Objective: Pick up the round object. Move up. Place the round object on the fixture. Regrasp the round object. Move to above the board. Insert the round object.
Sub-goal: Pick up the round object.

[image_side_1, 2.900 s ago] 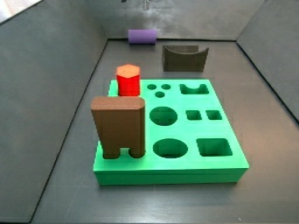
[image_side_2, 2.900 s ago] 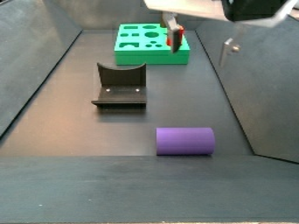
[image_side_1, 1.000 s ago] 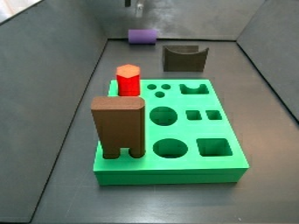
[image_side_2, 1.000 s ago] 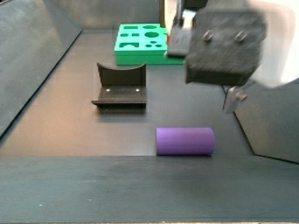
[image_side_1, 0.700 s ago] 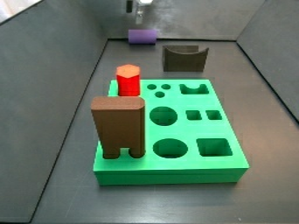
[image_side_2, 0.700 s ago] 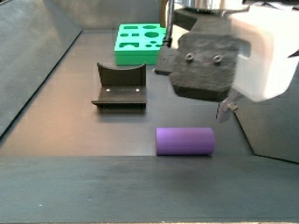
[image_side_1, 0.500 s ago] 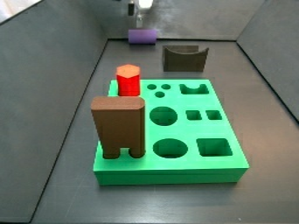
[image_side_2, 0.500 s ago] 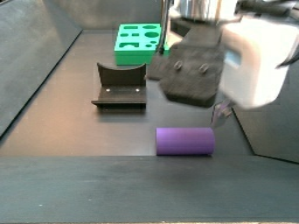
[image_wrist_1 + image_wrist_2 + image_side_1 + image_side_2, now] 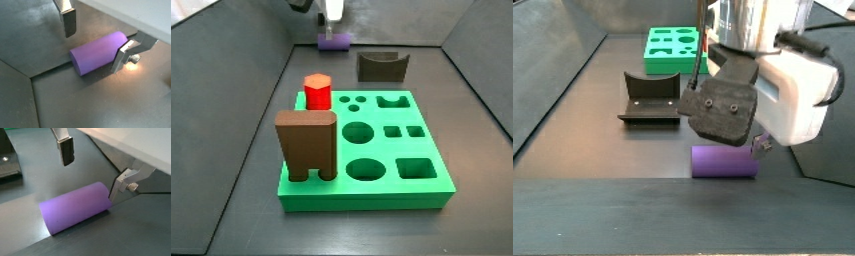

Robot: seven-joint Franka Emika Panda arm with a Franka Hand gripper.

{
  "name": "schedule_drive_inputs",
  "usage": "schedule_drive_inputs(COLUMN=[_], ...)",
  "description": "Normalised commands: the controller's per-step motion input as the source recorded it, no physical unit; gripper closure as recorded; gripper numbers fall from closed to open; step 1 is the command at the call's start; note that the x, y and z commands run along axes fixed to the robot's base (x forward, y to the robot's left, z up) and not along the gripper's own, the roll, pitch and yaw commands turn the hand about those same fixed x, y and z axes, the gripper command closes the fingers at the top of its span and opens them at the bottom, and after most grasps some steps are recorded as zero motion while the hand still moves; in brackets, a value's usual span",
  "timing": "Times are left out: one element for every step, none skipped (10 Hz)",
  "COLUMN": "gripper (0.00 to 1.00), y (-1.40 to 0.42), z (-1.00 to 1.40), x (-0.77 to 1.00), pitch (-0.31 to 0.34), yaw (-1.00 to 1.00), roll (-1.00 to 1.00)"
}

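Observation:
The round object, a purple cylinder [image 9: 99,53], lies on its side on the dark floor near the back wall; it also shows in both side views [image 9: 335,42] [image 9: 724,164] and in a wrist view [image 9: 75,209]. My gripper [image 9: 97,39] hangs just above it, open and empty, fingers [image 9: 68,21] wide apart on either side of the cylinder. In a side view the gripper [image 9: 333,14] is directly over the cylinder. The fixture [image 9: 381,67], a dark notched block, stands beside it. The green board [image 9: 433,186] lies further off.
A red hexagonal peg [image 9: 317,92] and a tall brown arch block [image 9: 306,146] stand in the board. Grey walls enclose the floor, and the back wall runs close behind the cylinder. The arm's bulk [image 9: 760,85] hides part of the floor in a side view.
My gripper has come down from high above to just over the purple cylinder, staying open. The cylinder, the fixture and the board have not moved.

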Motion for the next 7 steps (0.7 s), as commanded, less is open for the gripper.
schedule_drive_inputs(gripper=[0.00, 0.00, 0.00, 0.00, 0.00, 0.00, 0.00], y=[0.00, 0.00, 0.15, 0.23, 0.22, 0.19, 0.12], z=[-0.67, -0.65, -0.62, -0.64, -0.67, -0.68, -0.60], x=[0.00, 0.07, 0.15, 0.12, 0.12, 0.03, 0.00], pitch=[-0.129, -0.099, -0.039, -0.051, -0.053, -0.099, -0.130], yaw=[-0.09, -0.24, -0.44, -0.54, -0.48, -0.47, -0.48], roll=[-0.13, -0.14, -0.15, -0.18, -0.17, -0.17, -0.21])
